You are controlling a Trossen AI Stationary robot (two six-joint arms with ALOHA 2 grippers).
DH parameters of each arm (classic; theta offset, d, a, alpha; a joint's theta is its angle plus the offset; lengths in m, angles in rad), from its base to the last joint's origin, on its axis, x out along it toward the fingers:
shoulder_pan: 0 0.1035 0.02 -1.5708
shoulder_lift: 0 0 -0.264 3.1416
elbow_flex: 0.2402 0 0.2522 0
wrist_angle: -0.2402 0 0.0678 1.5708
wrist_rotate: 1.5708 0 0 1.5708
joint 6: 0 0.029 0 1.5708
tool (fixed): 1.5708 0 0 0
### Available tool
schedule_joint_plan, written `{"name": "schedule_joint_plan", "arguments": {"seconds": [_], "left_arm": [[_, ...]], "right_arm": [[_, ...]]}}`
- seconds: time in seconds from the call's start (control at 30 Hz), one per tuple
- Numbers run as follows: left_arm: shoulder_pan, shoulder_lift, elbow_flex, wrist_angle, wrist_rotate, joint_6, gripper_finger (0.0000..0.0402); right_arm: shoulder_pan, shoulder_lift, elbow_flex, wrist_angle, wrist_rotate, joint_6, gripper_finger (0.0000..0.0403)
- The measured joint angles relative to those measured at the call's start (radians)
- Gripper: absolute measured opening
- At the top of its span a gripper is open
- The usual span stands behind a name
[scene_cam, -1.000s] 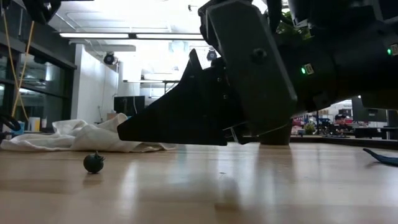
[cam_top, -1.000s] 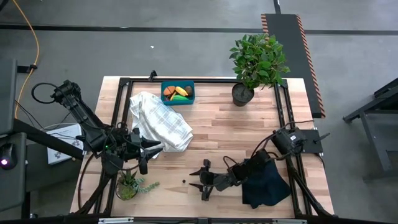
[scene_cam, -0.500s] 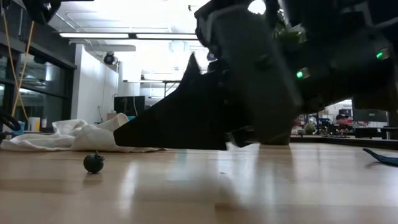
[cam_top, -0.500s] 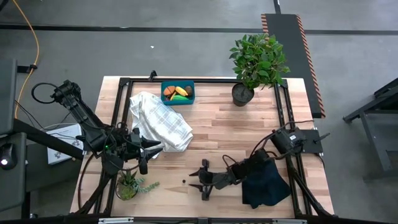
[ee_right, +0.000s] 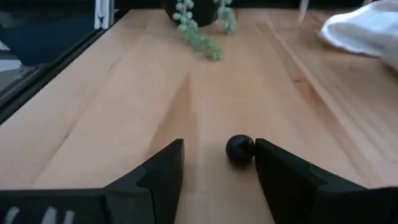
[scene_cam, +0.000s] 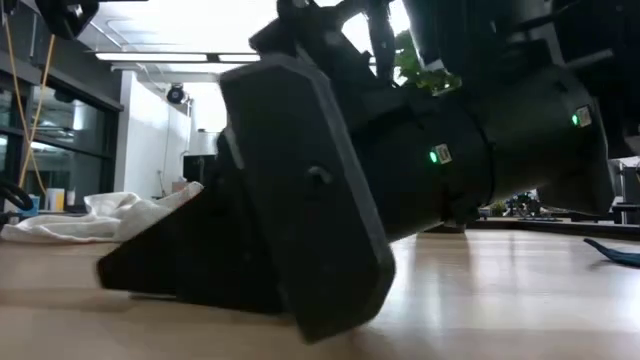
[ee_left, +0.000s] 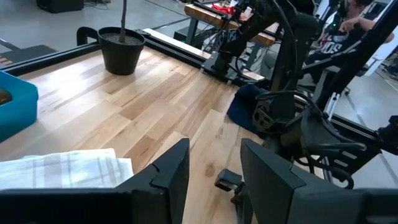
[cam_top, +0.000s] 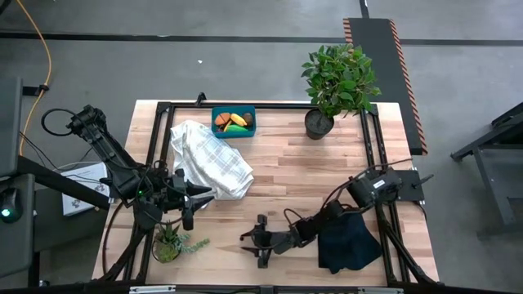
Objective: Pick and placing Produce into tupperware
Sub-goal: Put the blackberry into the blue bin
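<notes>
The right gripper (cam_top: 248, 242) is seen low over the near middle of the wooden table (cam_top: 286, 163), its fingers partly open. In the right wrist view a tiny dark berry (ee_right: 240, 149) lies on the wood between the two fingers (ee_right: 157, 171), just beside one of them; contact cannot be told. In the low view the berry is hidden behind the gripper body (scene_cam: 300, 220), which is tilted down to the tabletop.

The left gripper (cam_top: 194, 196) is held at the left side, over the near edge of the white checked cloth (cam_top: 211, 160), fingers parted with nothing between them.

The teal tupperware (cam_top: 234, 122) sits at the far edge, left of centre, just beyond the cloth. A yellow banana (cam_top: 239, 120), an orange piece (cam_top: 221, 118) and a green piece (cam_top: 236, 128) are seen inside it.

A leafy bush in a dark pot (cam_top: 337, 82) stands at the far right. A small spiky potted plant (cam_top: 169, 242) stands at the near left. A black folded cloth (cam_top: 350, 241) lies at the near right, under the right arm.
</notes>
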Motion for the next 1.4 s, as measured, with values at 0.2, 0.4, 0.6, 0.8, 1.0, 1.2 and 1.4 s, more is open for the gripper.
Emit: {"name": "schedule_joint_plan", "arguments": {"seconds": [0.2,0.4,0.6,0.8,1.0,1.2,1.4], "left_arm": [[0.0,0.0,0.0,-0.009,0.011,0.003,0.0131],[0.0,0.0,0.0,-0.019,0.02,0.003,0.0131],[0.0,0.0,0.0,-0.022,0.021,0.004,0.0131],[0.0,0.0,0.0,-0.023,0.021,0.007,0.0131],[0.0,0.0,0.0,-0.023,0.021,0.007,0.0131],[0.0,0.0,0.0,-0.024,0.017,0.007,0.0131],[0.0,0.0,0.0,-0.024,0.009,0.007,0.0131]], "right_arm": [[0.002,0.002,0.023,-0.011,0.001,-0.018,0.0188],[-0.005,0.002,0.023,-0.036,-0.001,0.007,0.0188],[-0.012,0.002,0.023,-0.032,-0.016,0.01,0.0188],[-0.026,0.002,0.023,-0.032,-0.018,0.027,0.0188],[-0.033,0.002,0.023,-0.032,-0.031,0.026,0.0188],[-0.033,0.002,0.023,-0.032,-0.048,0.016,0.0188],[-0.041,0.002,0.023,-0.032,-0.048,0.017,0.0188]]}}
